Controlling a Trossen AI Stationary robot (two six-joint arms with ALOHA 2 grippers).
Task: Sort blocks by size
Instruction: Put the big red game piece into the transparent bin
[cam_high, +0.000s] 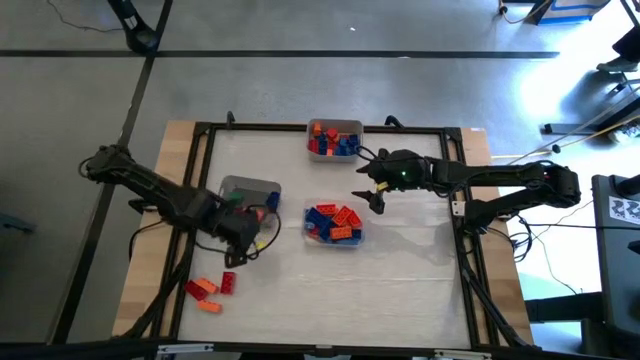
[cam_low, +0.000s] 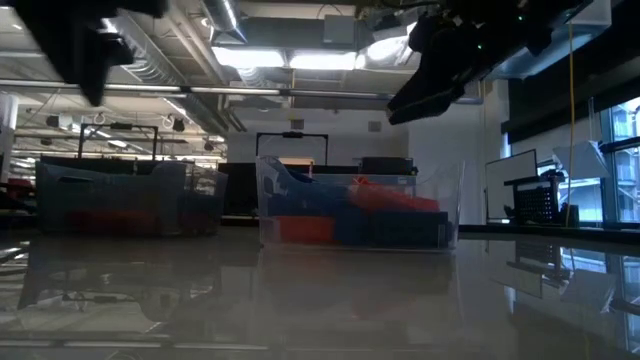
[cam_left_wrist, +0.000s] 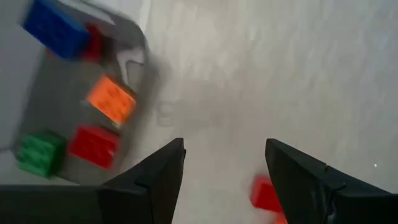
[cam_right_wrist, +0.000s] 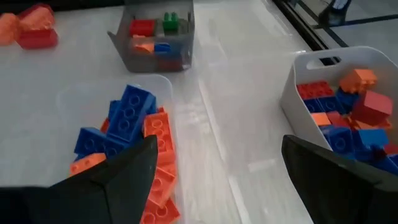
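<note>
While both arms are raised off the white table (cam_high: 400, 280), I read the layout from largest item down. Three trays hold sorted blocks: a white tray (cam_high: 333, 139) at top centre, a clear tray (cam_high: 333, 224) at centre, and a grey tray (cam_high: 250, 192) left of centre, presumably one per size. The right gripper (cam_high: 372, 187) hangs between the white and clear trays, its fingers spread wide and empty. The left gripper (cam_high: 243, 252) sits just below the grey tray, fingers apart with nothing between them, probably aimed at the loose blocks (cam_high: 210, 288) at lower left. The blocks are hard, glossy, studded plastic: red, orange, blue, green.
</note>
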